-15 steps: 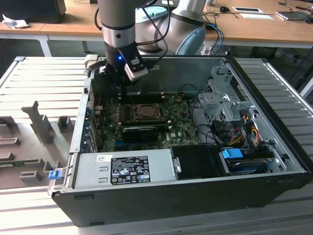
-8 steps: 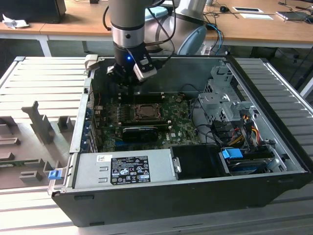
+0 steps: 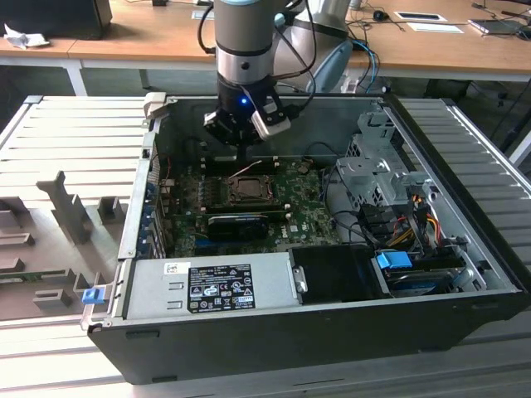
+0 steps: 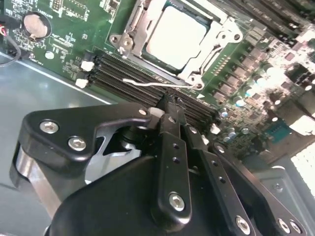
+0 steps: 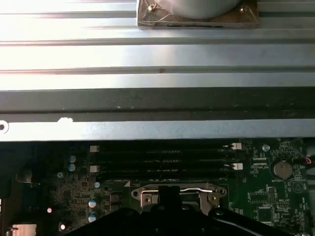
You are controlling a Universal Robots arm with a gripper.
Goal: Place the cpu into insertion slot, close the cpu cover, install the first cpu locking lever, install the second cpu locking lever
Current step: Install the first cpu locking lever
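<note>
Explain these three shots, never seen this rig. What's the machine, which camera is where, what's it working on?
One robot arm with a black hand reaches into an open computer case. The exterior view looks at the whole scene from off the arm; both wrist views ride on the arm, looking down at the green motherboard. The cpu already sits in the insertion slot, with the cpu cover closed over it. The hand is at a thin wire locking lever beside the socket.
</note>
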